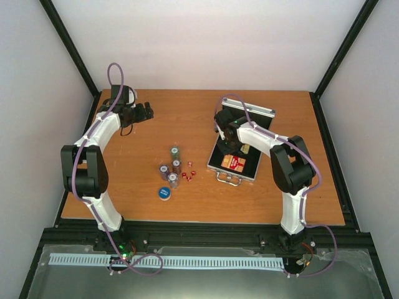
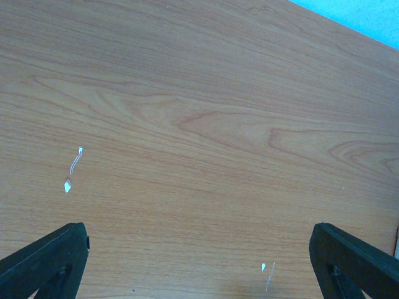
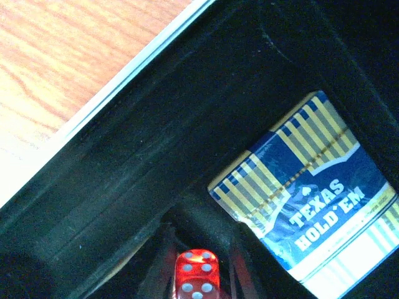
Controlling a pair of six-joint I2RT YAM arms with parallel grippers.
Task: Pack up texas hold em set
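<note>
The case (image 1: pixel 255 112) is lying open at 3 o'clock on the surface (image 1: pixel 187 124), with its lid at 12 o'clock and its handle at 6. A red card box (image 1: pixel 234 163) is lying in it near the handle end. The right gripper (image 1: pixel 228 148) is reaching into the black lining. There a blue and yellow card box (image 3: pixel 312 205) is showing the words "TEXAS HOLD'EM". At its 7 o'clock a red die (image 3: pixel 196 274) is sitting between the dark fingers; whether they are clamping it cannot be told.

At the surface's centre, four chip stacks (image 1: pixel 173 167) are standing close together. Small red dice (image 1: pixel 188 175) are lying at their 3 o'clock and a blue disc (image 1: pixel 164 193) at their 7 o'clock. The left gripper (image 2: pixel 199 261) is hovering at 10 o'clock over bare wood, its fingers wide apart.
</note>
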